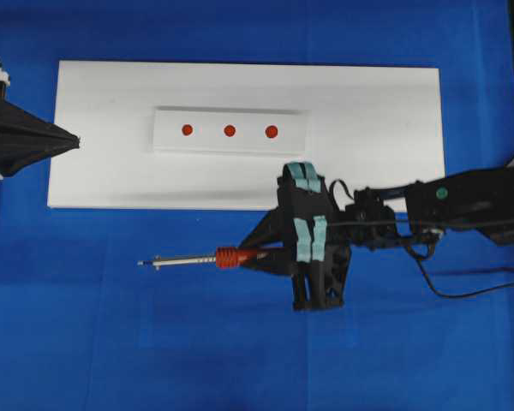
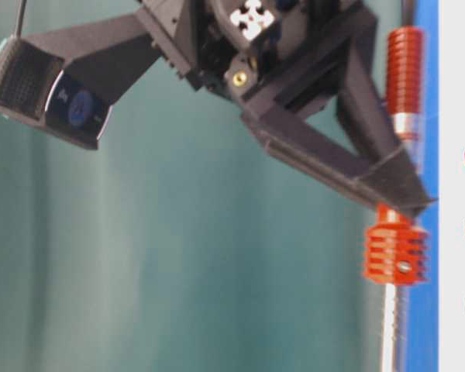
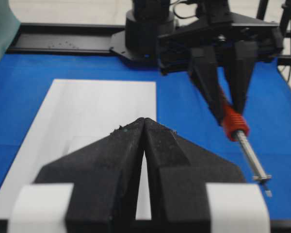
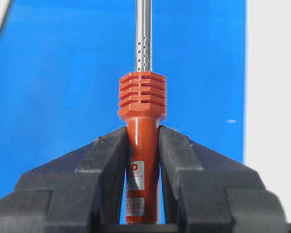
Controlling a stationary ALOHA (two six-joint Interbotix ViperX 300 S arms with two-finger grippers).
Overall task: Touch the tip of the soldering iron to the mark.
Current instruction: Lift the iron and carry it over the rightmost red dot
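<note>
right gripper (image 1: 259,254) clamped on iron (image 1: 227,257), tip (image 1: 141,263) over cloth near the board; next swing to a mark (image 1: 230,130); left gripper (image 1: 75,141) closed, idle.

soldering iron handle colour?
Red-orange, on the soldering iron; clearest in the right wrist view.

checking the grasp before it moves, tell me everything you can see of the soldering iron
The soldering iron has a red-orange handle with a ribbed collar, a white label, and a thin silver shaft pierced by small holes. Its small dark tip points toward the left arm's side. It lies roughly level over the blue surface, short of the white board. The right gripper is clamped on the handle just behind the collar; nothing else touches it.
</note>
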